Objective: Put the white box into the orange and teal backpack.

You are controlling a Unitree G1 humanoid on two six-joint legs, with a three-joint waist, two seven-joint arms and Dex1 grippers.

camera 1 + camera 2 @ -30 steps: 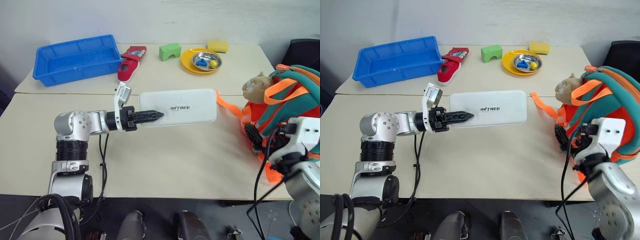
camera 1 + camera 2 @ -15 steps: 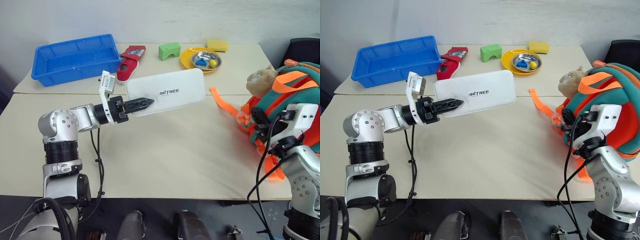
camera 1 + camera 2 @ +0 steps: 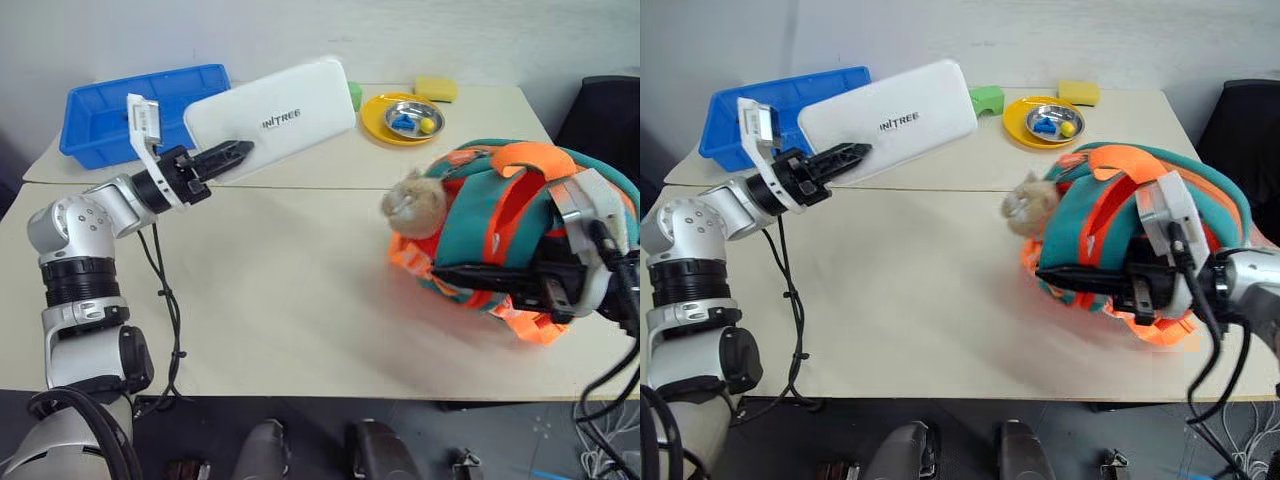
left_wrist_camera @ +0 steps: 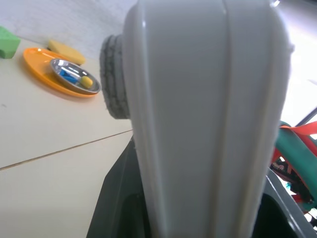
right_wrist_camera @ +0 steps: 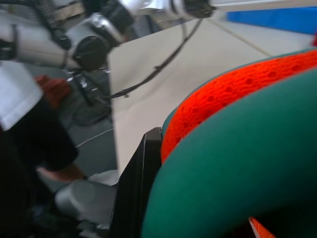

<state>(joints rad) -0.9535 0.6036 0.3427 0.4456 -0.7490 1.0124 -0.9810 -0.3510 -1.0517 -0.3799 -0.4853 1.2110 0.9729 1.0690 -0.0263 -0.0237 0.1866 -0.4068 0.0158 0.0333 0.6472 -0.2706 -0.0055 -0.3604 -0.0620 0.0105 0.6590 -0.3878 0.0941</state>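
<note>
The left gripper (image 3: 228, 155) clamps one end of the flat white rectangular box (image 3: 272, 117) with rounded corners and grey lettering, holding it tilted in the air above the far side of the beige table (image 3: 280, 290), in front of a blue plastic bin (image 3: 100, 110). At the table's right, the right gripper (image 3: 1080, 277) is closed on the teal edge of the small orange and teal backpack (image 3: 500, 215), whose tan plush toy (image 3: 418, 203) faces the box. An orange plate (image 3: 385, 125) sits beyond.
</note>
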